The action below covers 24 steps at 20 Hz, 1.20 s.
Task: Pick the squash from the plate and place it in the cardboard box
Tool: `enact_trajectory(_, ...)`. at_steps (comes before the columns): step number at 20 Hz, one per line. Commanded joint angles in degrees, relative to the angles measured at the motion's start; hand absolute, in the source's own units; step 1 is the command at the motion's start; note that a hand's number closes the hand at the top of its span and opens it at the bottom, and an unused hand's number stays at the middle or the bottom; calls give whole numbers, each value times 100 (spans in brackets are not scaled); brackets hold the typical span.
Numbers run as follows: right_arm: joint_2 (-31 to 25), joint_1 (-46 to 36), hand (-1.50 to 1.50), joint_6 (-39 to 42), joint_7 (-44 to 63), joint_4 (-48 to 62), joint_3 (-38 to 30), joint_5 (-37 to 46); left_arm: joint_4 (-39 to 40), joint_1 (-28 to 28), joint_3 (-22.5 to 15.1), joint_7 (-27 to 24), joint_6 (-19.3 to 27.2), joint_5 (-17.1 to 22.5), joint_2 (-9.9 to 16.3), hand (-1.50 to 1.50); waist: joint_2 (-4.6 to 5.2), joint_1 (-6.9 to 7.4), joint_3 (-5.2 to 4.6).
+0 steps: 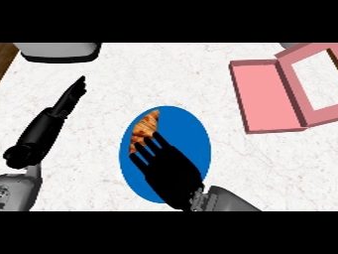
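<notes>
My right hand [168, 168] reached up from the lower edge, its grey forearm [226, 201] angled in from the right. Its fingers [148, 146] were stretched forward and slightly spread, pointing up and to the left; whether they touched anything beneath, I could not tell. My left hand [69, 99] lay well apart at the left, fingers straight and together, pointing up and right, wrist low beside the grey left forearm [10, 191].
</notes>
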Motion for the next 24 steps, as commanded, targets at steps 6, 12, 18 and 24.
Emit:
enact_trajectory(6,351,601,-150,-247,-387,349,-11,672,122,-160,243,61,-263,-72,-141,0,-2,-13,0)
enact_trajectory(12,584,281,-150,-834,-560,1452,-383,1091,-114,-241,305,326,-360,-101,-170,0,3,2,1)
enact_trajectory(18,618,83,-150,-710,-1090,1721,-1012,1138,-14,30,279,-19,-344,-348,-322,0,0,10,0)
enact_trajectory(24,229,273,150,-1107,-1989,1420,-643,1304,-426,119,345,288,-345,-292,-374,0,-9,14,1)
